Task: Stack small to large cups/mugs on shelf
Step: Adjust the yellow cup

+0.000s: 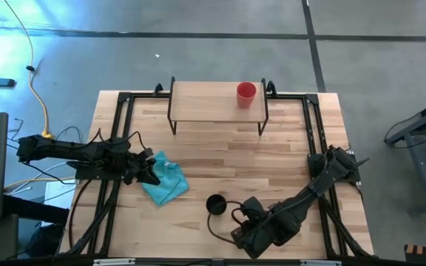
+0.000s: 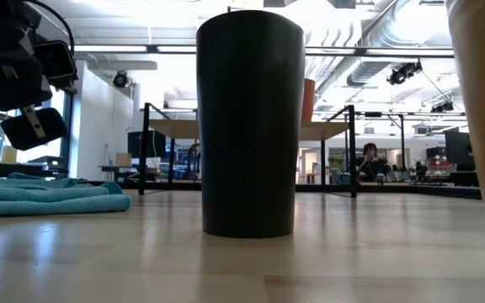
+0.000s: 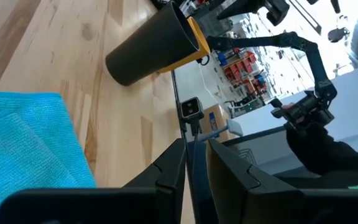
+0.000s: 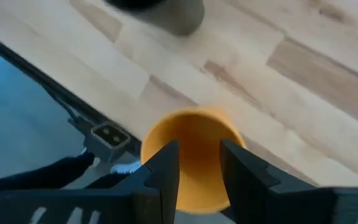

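Cups: red cup (image 1: 246,94) on shelf (image 1: 205,103); black cup (image 1: 216,204) on table.
Right gripper (image 4: 197,165): jaws hover above yellow cup (image 4: 194,134).
Left gripper (image 3: 194,168): jaws narrow, empty, at blue cloth (image 1: 165,179).

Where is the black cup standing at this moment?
In the high view the black cup stands upright on the table's near middle, between the blue cloth on its left and the right tool, far from the shelf.

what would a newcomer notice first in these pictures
The small red tumbler cup stands alone on the low light-wood shelf at the table's far edge. Near the front edge, the black tumbler cup stands upright beside the right pincer, whose fingers hover above the mouth of the yellow-orange tumbler cup. The left pincer rests at the crumpled light blue cloth.
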`<state>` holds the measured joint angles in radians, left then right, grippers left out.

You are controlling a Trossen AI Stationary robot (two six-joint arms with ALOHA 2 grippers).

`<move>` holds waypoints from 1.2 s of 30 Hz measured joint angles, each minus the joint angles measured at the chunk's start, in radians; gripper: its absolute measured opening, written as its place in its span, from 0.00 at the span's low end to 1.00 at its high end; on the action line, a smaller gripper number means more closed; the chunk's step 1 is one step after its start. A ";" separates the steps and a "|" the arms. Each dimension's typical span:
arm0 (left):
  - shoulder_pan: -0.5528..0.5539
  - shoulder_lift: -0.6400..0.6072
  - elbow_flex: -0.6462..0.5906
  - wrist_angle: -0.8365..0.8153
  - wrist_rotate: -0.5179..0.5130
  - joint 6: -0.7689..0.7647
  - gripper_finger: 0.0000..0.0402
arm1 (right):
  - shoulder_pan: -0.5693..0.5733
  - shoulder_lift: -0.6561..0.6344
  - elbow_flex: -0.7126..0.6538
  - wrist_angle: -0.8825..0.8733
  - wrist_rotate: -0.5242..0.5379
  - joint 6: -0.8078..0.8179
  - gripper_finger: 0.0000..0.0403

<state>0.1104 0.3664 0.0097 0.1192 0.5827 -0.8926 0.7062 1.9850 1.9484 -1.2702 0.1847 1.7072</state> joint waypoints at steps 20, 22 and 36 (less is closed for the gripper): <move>0.000 0.000 0.000 -0.004 -0.027 0.032 0.14 | 0.028 0.045 0.001 0.018 -0.030 0.021 0.26; 0.000 0.000 0.000 -0.003 -0.027 0.030 0.14 | 0.029 0.045 0.001 0.018 -0.035 0.027 0.26; 0.000 0.000 0.000 -0.003 -0.026 0.019 0.14 | 0.030 0.046 0.001 -0.022 -0.126 0.050 0.26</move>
<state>0.1104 0.3662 0.0097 0.1158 0.5564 -0.8739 0.7361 2.0312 1.9491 -1.2922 0.0586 1.7569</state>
